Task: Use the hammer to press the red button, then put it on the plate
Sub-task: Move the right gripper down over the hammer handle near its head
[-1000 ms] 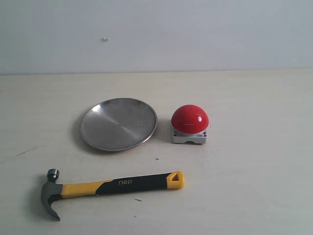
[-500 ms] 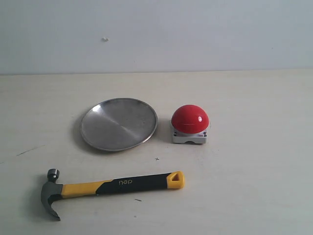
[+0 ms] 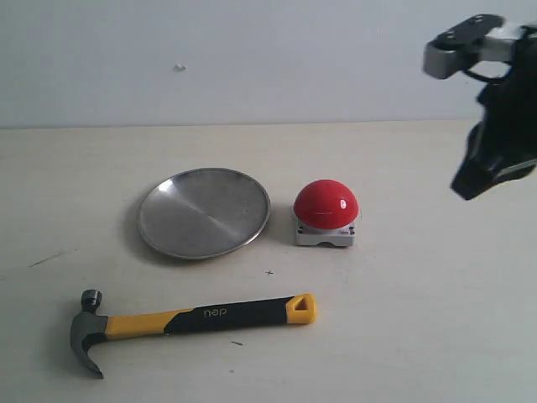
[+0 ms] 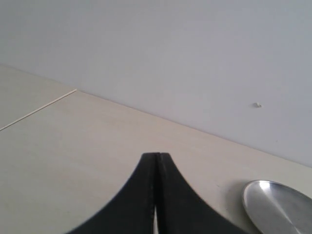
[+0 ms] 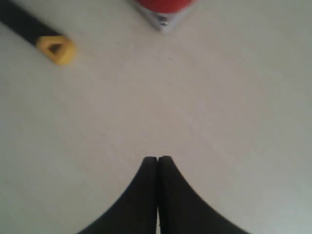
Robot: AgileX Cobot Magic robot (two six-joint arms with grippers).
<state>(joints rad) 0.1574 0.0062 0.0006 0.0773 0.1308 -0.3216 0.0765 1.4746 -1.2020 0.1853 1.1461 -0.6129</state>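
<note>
Exterior view: a yellow-and-black, dark-steel-headed claw hammer (image 3: 193, 319) lies 9-to-3 o'clock, its yellow end toward the clenched, empty right gripper (image 3: 466, 190), at 2 o'clock from it.

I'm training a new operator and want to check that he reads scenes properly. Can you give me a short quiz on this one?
1. Which end of the hammer lies nearer the red button: the head or the yellow end?
2. True or false: the hammer lies clear of the plate.
3. The right gripper is: A open; B shut and empty; C shut on the hammer.
Key: 1 yellow end; 2 true; 3 B.
</note>
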